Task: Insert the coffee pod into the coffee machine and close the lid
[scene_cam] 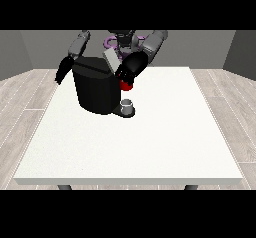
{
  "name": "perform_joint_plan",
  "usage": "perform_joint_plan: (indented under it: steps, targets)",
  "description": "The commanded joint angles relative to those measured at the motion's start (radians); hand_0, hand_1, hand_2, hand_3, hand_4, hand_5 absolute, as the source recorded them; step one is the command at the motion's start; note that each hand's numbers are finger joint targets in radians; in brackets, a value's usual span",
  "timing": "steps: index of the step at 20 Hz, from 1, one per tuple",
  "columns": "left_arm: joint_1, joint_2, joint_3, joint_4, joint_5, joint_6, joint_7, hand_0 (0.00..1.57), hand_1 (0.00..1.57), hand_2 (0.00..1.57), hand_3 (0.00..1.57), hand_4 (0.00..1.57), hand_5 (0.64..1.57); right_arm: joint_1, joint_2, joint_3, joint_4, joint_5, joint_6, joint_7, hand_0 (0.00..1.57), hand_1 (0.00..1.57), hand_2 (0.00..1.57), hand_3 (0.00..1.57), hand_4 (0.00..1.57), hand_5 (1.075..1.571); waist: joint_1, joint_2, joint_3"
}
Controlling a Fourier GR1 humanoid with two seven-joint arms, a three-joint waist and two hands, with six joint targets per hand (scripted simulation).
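The coffee machine [96,89] is a black block standing on the white tabletop [150,142], toward the tabletop's far edge and nearer the view's left than its right. A pale grey lid [112,60] rises tilted from the machine's top, on the side toward the view's right, so the lid stands open. The hand at the view's right [131,68] is just beside that lid, at the machine's upper corner, with its dark fingers pointing down toward the machine's front; whether those fingers are released, clenched, or grasping anything I cannot tell, since they merge into one dark shape. Directly below that hand, touching or nearly touching it, a red thing at the machine [127,85] shows against the machine's side. Lower still, at the machine's foot on the side toward the view's right, a small grey thing [128,105] sits on a dark base; I cannot tell whether it is the coffee pod. The hand at the view's left [62,72] hangs beyond the machine's other side, apart from it, near the tabletop's far corner, its fingers straight and pointing downward, released and holding nothing.
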Motion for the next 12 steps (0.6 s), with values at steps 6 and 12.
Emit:
perform_joint_plan:
  steps: [6,12]
  targets:
    - [-0.018,0.04,-0.008,0.021,-0.051,0.068,-0.035,0.74,0.74,0.87,0.65,0.0,1.571,0.003,0.021,0.047,-0.027,0.032,-0.005,0.022,0.0,0.0,0.0,0.0,0.22,1.571,-0.037,0.032,-0.0012]
    - [-0.005,0.02,-0.019,0.011,-0.069,0.063,-0.002,0.0,0.0,0.59,0.46,0.0,1.571,-0.004,-0.014,-0.002,0.021,-0.002,0.021,0.005,0.0,0.0,0.0,0.0,0.09,1.571,-0.007,0.011,-0.0007]
